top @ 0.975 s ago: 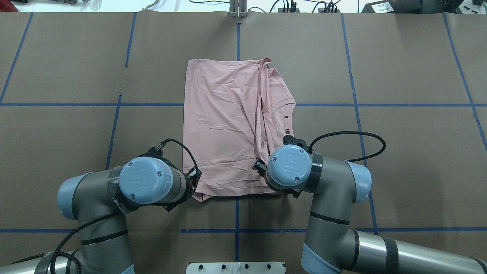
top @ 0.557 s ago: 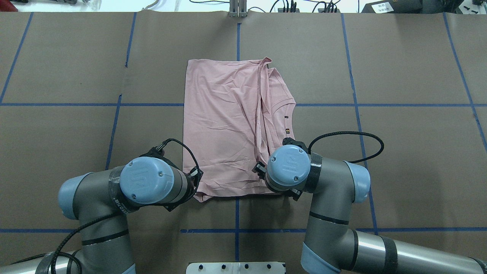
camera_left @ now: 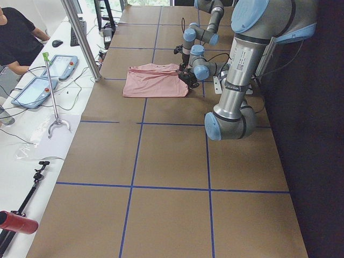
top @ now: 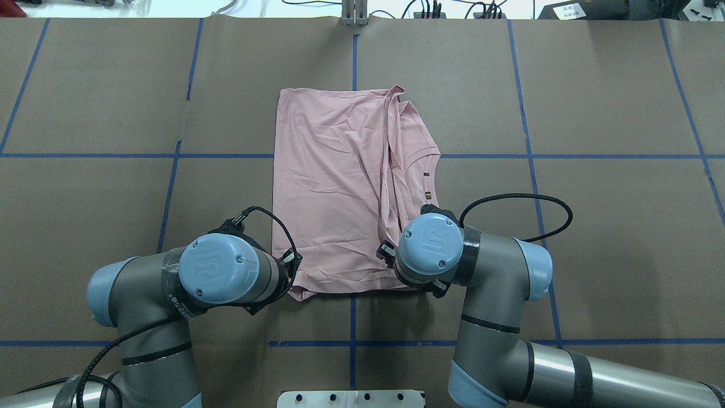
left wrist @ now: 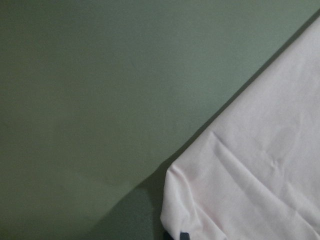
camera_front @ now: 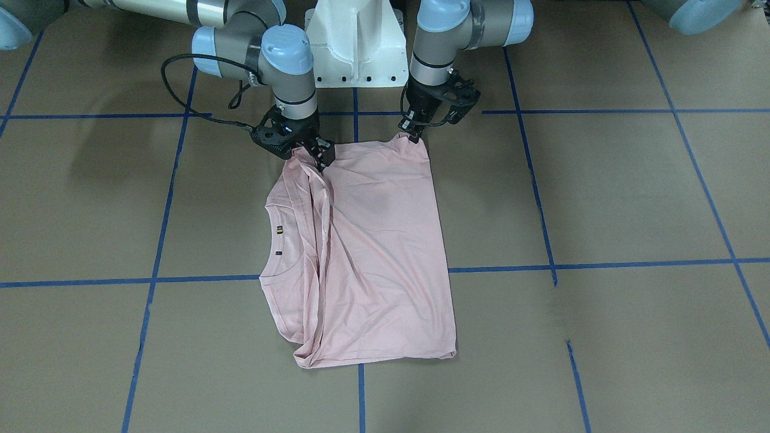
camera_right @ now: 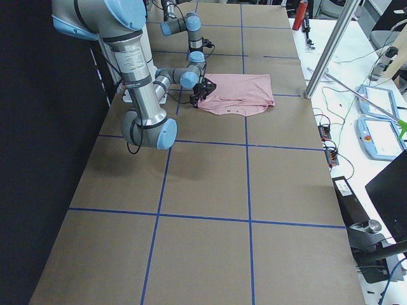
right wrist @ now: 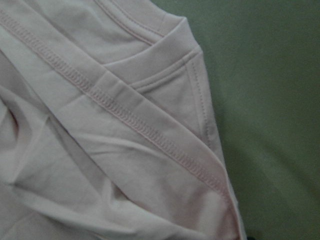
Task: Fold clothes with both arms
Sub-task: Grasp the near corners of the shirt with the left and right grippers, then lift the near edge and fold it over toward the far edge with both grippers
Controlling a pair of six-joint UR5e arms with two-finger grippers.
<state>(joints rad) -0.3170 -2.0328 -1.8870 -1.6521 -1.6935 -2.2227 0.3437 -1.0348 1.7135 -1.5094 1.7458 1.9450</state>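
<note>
The pale pink T-shirt [camera_front: 379, 252] [top: 328, 187] lies flat on the brown table, folded lengthwise into a tall rectangle with its layers bunched along one long side. A small black tag [camera_front: 279, 229] shows on that side. My left gripper [camera_front: 414, 137] is shut on the near corner of the T-shirt, which peaks up slightly into it. My right gripper [camera_front: 319, 157] is closing on the other near corner, where the folded layers gather. From overhead, both wrists [top: 220, 276] [top: 429, 245] hide the fingers. The wrist views show cloth and bare table close up.
The white pedestal base [camera_front: 355, 42] stands just behind the grippers. Blue tape lines [top: 354, 56] cross the brown table. Bare table lies around the shirt. A person [camera_left: 16, 37], tablets [camera_left: 59, 64] and a metal pole [camera_left: 80, 37] are at the far edge.
</note>
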